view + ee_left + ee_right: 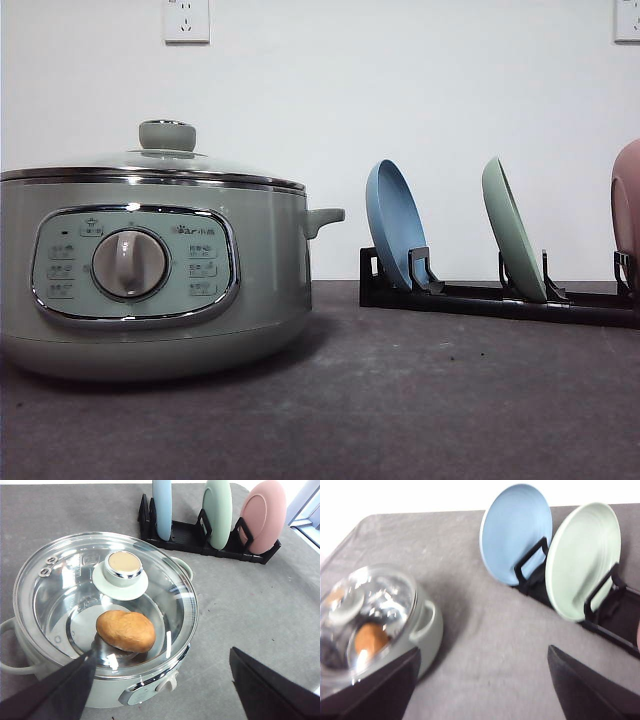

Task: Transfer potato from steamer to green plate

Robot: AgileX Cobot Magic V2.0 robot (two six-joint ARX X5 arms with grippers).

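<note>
Overhead, glass lid (75, 587) over potato (126, 630).

Front view: the steamer (150, 270) is cut off at the picture's left edge, and its opaque wall hides the interior. The pink plate (627, 215) is cut by the right edge, only a sliver visible. The black rack (480, 298) runs out of frame at the same edge.

Left wrist view: glare on the glass lid (105, 600) obscures parts of the pot floor; the potato (126, 630) is fully in view.

Right wrist view: the whole picture is blurred. The steamer is cut by the left edge, its potato (370, 639) an indistinct orange patch under reflections. Panel markings in the front view are too small to read.
</note>
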